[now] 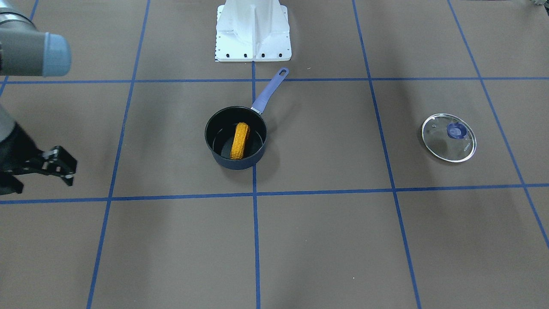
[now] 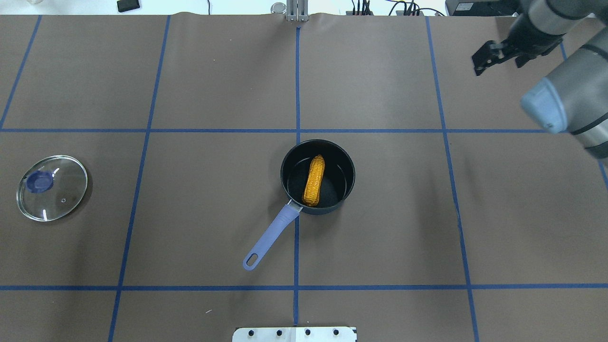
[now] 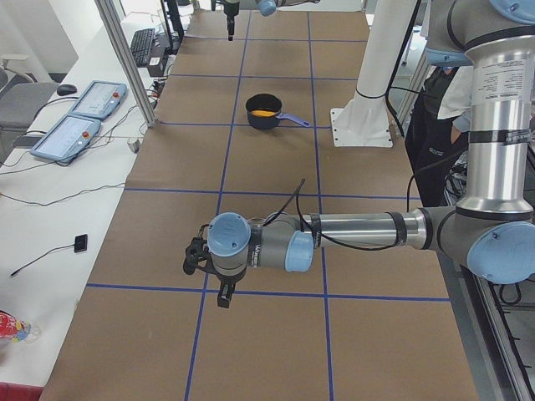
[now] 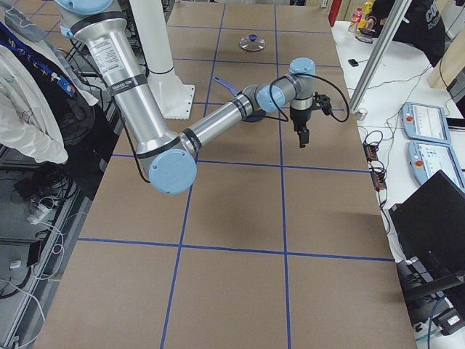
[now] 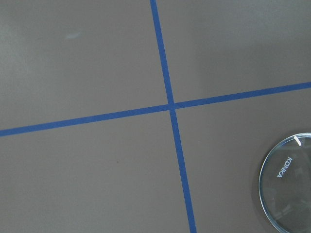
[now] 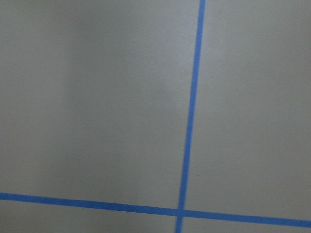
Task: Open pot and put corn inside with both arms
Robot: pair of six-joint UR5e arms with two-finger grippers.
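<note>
The dark blue pot (image 2: pixel 341 199) with a lilac handle stands uncovered mid-table, also in the front view (image 1: pixel 257 159). The yellow-orange corn (image 2: pixel 314 180) lies inside it, also in the front view (image 1: pixel 240 140). The glass lid (image 2: pixel 52 187) with a blue knob lies flat on the table far to the robot's left, also in the left wrist view (image 5: pixel 289 189). My right gripper (image 2: pixel 498 64) is open and empty, high at the far right of the table, well away from the pot; it also shows in the front view (image 1: pixel 43 184). My left gripper (image 3: pixel 224 294) shows only in the exterior left view, near the lid's end; I cannot tell whether it is open or closed.
The white mounting base (image 1: pixel 253 32) stands at the robot's edge, behind the pot's handle (image 1: pixel 270 91). Blue tape lines grid the brown table. Tablets and cables lie on a side table (image 3: pixel 84 117) beyond the far edge. A person (image 4: pixel 29 87) stands beside the robot.
</note>
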